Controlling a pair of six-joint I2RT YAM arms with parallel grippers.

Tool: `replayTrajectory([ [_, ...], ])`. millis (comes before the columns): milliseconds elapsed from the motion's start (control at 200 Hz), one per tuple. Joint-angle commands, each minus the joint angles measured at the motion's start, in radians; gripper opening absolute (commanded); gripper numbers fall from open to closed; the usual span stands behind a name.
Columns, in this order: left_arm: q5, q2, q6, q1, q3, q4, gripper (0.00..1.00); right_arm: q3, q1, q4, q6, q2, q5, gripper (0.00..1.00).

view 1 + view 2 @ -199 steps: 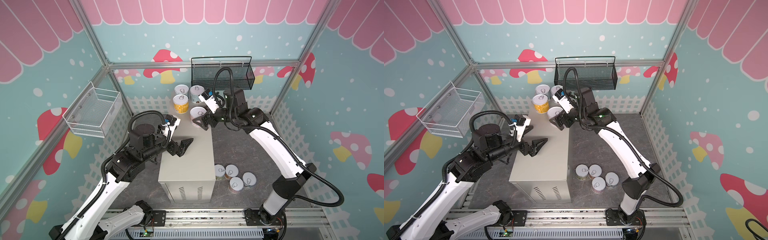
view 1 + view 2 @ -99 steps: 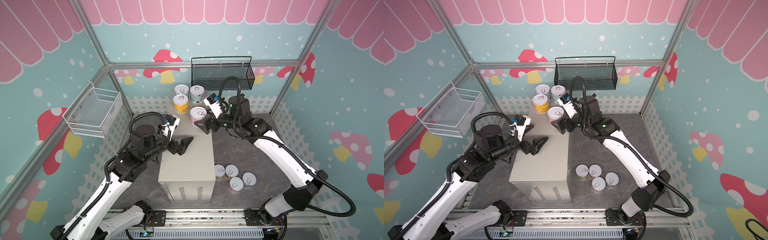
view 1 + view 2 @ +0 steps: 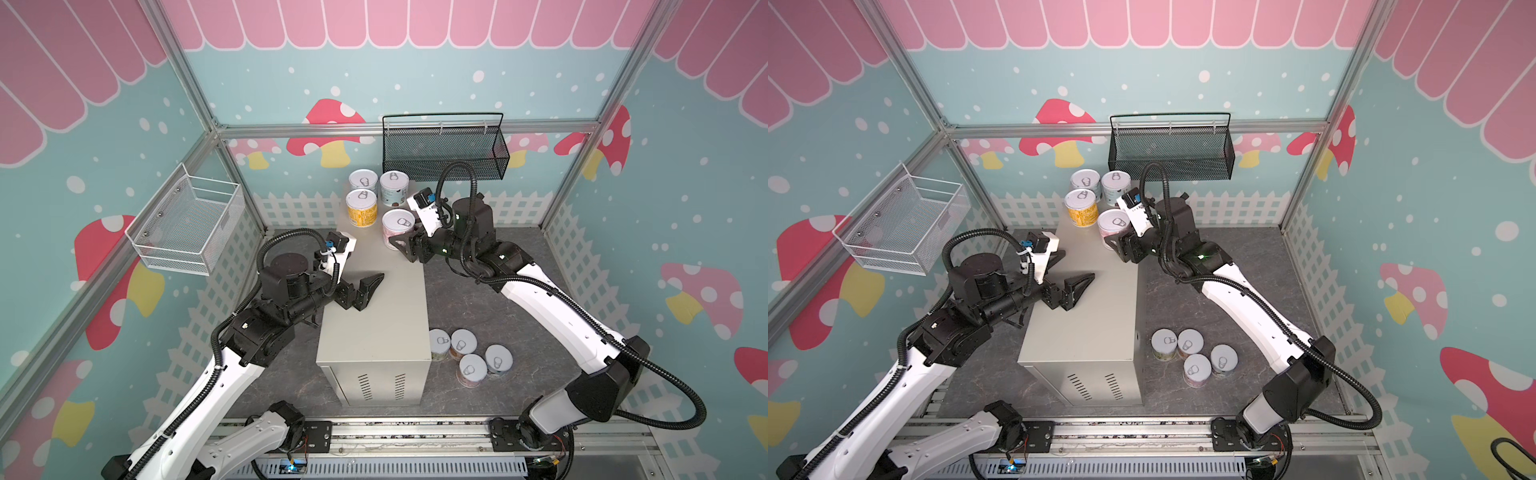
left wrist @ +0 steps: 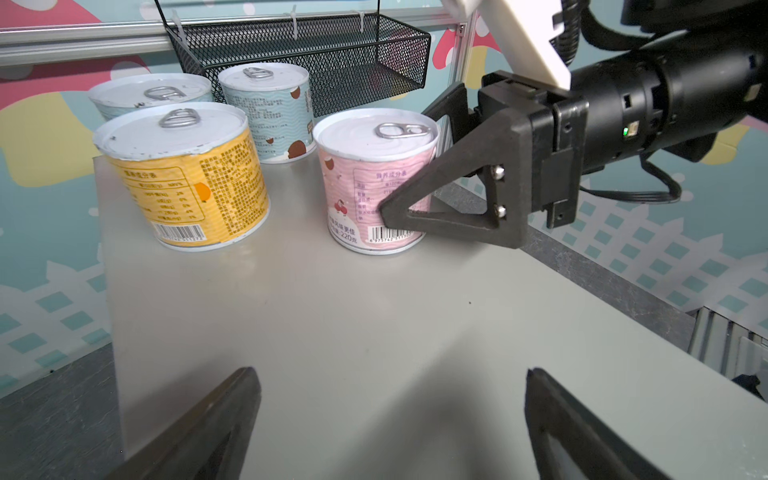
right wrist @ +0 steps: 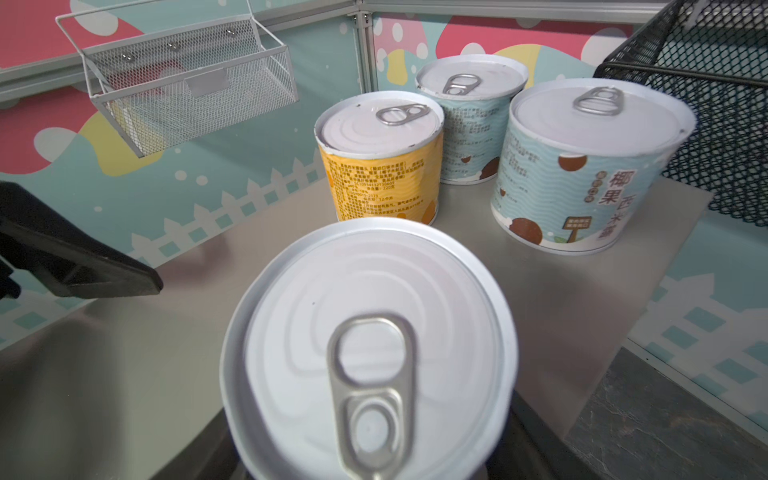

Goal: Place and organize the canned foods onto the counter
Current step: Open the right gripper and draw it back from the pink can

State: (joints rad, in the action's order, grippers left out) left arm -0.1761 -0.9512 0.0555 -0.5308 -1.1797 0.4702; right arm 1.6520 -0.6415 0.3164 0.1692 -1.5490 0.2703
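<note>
So, right gripper (image 3: 406, 245) is clamped on the sides of the pink can (image 4: 370, 178), jaws spread about a can's width. The can stands with its base on the counter (image 3: 374, 332), upper middle of the frame in both top views. Just to its left in the frame is the yellow can (image 3: 362, 208), small gap between them. Two blue cans (image 3: 394, 187) stand behind, so it's a rough two-by-two block at the far end. Left gripper (image 3: 372, 291) hangs wide open over the left part of the counter, centre-left of the frame, holding nothing.

My read: this is the set-down or squaring-up of the fourth can. The next move calls for lining it up with the yellow one, letting go and backing out without clipping the neighbours. After that, four cans (image 3: 471, 368) on the floor, lower right of the counter, need fetching.

View differences: the left wrist view shows the near finger (image 4: 457, 166) flat against the pink label and the base down on the top. The right wrist view is mostly lid, with the fingers partly hidden. Only the top views show the floor cans.
</note>
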Motion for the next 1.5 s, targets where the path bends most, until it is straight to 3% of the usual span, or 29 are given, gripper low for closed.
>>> replayTrajectory([
  [0,-0.010,0.019,-0.007,0.009,0.023,-0.039,0.99,0.007,0.003,-0.065,0.004,-0.010,-0.045,0.68],
  [240,-0.013,0.028,-0.020,0.020,0.046,-0.066,0.99,0.074,0.019,-0.065,-0.005,-0.090,-0.063,0.63],
  [680,-0.032,0.018,-0.031,0.034,0.060,-0.083,0.99,0.087,0.036,-0.082,0.007,-0.154,-0.109,0.63],
  [1251,-0.036,0.019,-0.031,0.037,0.063,-0.086,0.99,0.101,0.045,-0.096,0.008,-0.185,-0.039,0.63],
  [1496,-0.039,0.020,-0.031,0.037,0.064,-0.085,0.99,0.103,0.046,-0.096,0.012,-0.198,-0.068,0.63],
])
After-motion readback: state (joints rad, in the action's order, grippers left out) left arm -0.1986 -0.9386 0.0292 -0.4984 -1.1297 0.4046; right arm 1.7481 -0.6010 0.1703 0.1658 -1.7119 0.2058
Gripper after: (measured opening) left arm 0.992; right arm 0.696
